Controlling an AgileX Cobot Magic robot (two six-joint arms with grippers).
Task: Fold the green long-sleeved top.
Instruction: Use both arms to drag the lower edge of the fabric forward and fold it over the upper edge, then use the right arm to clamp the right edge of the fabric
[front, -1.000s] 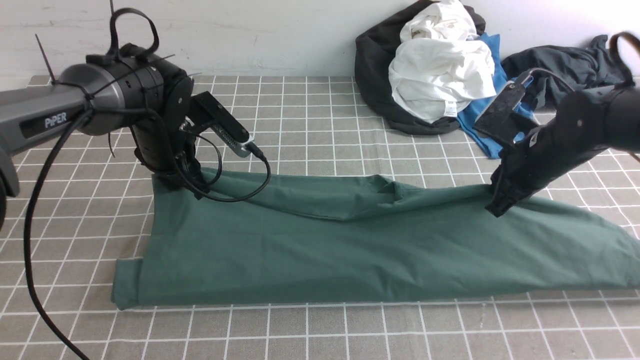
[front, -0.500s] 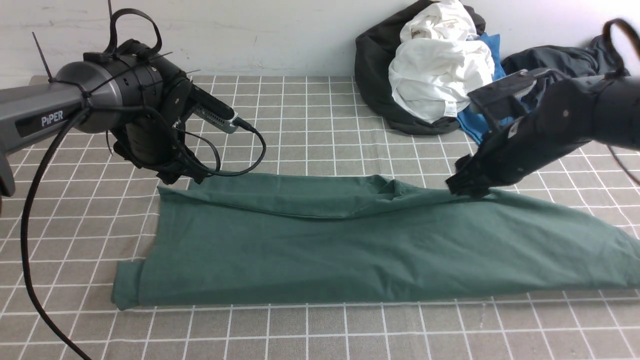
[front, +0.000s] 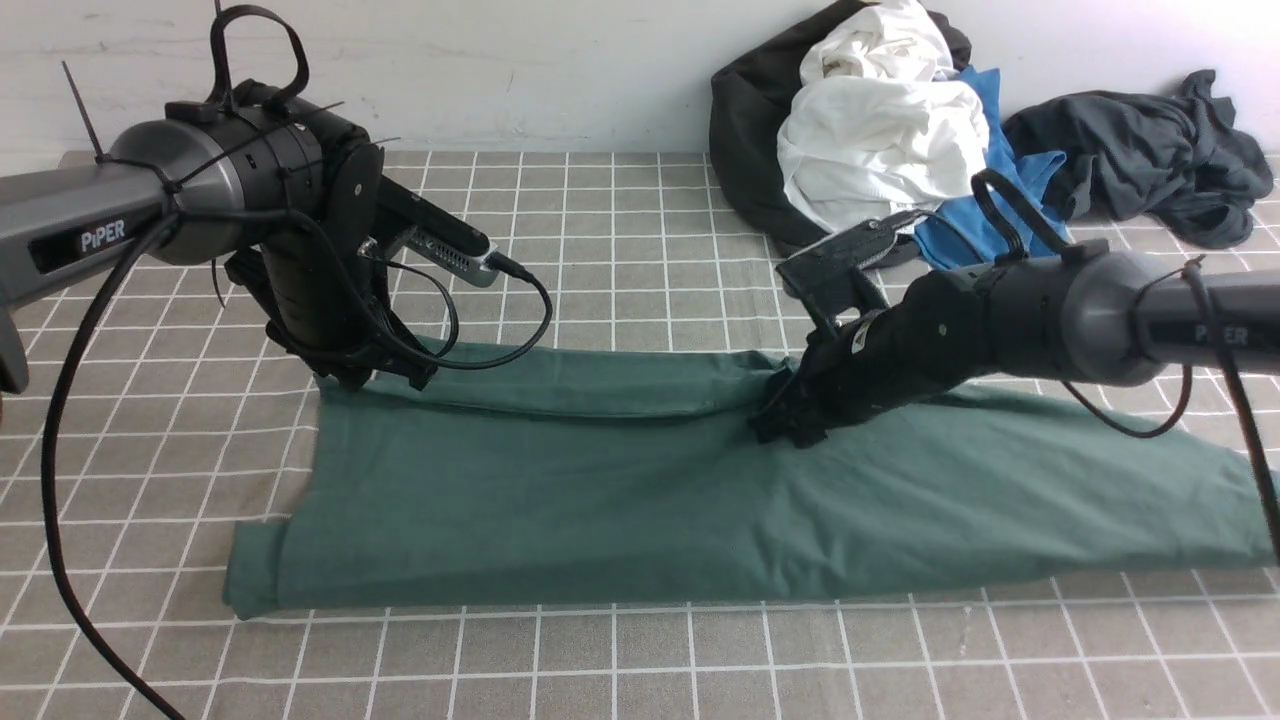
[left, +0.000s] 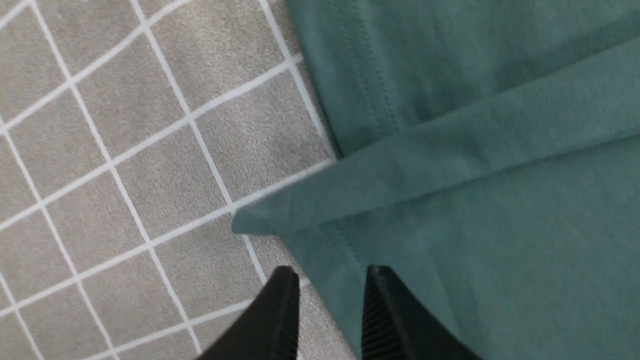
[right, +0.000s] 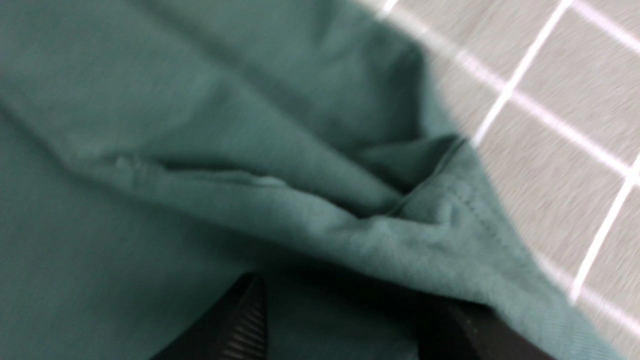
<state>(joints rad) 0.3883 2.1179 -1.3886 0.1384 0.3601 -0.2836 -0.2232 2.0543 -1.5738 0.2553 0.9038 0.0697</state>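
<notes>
The green long-sleeved top (front: 640, 500) lies folded lengthwise across the checked tablecloth (front: 640, 250). My left gripper (front: 375, 378) is down at its far left corner. In the left wrist view the left gripper (left: 330, 280) is open by a narrow gap and straddles the hem edge of the top (left: 500, 200), beside a folded strip. My right gripper (front: 785, 428) is at the bunched fold in the middle of the far edge. In the blurred right wrist view the right gripper (right: 350, 310) is open wide, with a ridge of the top (right: 150, 125) over one finger.
A pile of clothes lies at the back right by the wall: a black garment (front: 750, 150), a white one (front: 880, 140), a blue one (front: 960, 240) and a dark grey one (front: 1140, 150). The left arm's cable (front: 60, 450) hangs at the front left.
My right gripper has moved left along the top's far edge, from right of the middle to the middle fold. My left gripper is still at the far left corner.
</notes>
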